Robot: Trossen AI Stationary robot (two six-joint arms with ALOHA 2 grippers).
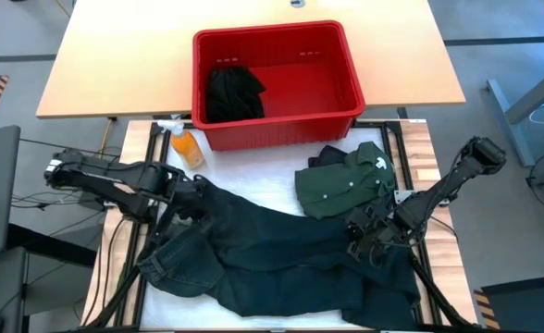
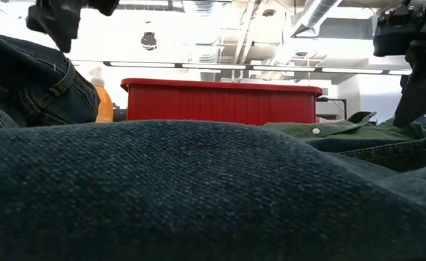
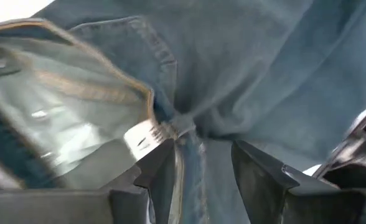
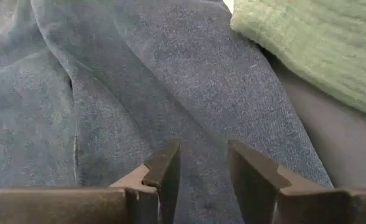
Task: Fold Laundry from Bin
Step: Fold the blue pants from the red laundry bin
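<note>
Left gripper fingers part open above jeans waistband nr desk's left edge. Right gripper fingers pinch jeans fabric nr right edge, beside green shirt.

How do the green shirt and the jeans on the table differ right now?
The green shirt lies folded and compact near the red bin, untouched; the jeans sprawl rumpled across the table front, with only the right gripper on them. The shirt is green with pale buttons, the jeans dark denim. Both are out of the bin.
</note>
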